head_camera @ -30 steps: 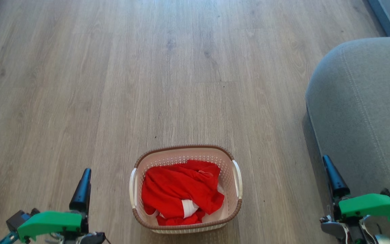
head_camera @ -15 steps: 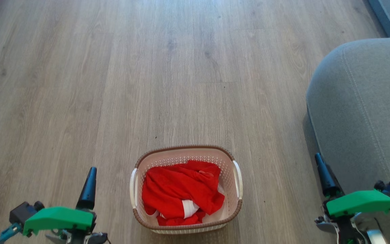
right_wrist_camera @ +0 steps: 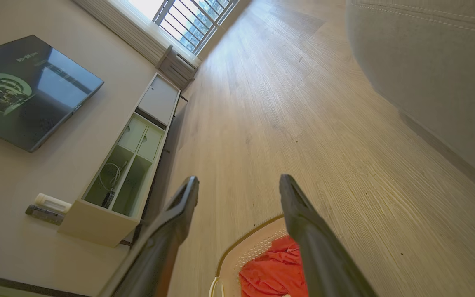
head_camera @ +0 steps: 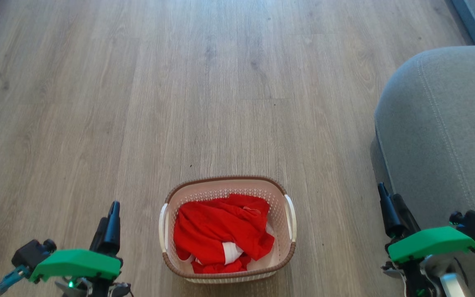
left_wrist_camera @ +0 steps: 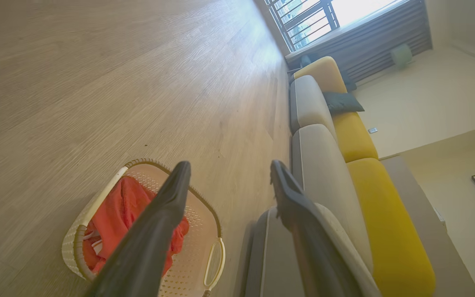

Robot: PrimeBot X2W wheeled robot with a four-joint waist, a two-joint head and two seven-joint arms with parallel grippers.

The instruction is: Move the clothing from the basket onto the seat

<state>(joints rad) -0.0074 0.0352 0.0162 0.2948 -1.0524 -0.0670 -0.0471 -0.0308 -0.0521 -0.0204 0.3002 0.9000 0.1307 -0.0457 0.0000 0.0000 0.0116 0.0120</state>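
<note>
— Anything moved?
— Both pincers, left (left_wrist_camera: pixel 230 165) and right (right_wrist_camera: pixel 238 179), edged inward, wide and empty. The clothing (head_camera: pixel 221 231) still lies in the basket (head_camera: pixel 225 180) on the floor (head_camera: pixel 179 82), beside the seat (head_camera: pixel 447 123).

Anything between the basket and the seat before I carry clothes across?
Nothing. In the head view, only bare wood floor lies between the basket and the seat, which stand apart.

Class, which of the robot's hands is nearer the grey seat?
Right. The right hand hangs beside the seat, at its edge; the left hand is beyond the basket, on the side away from the seat.
</note>
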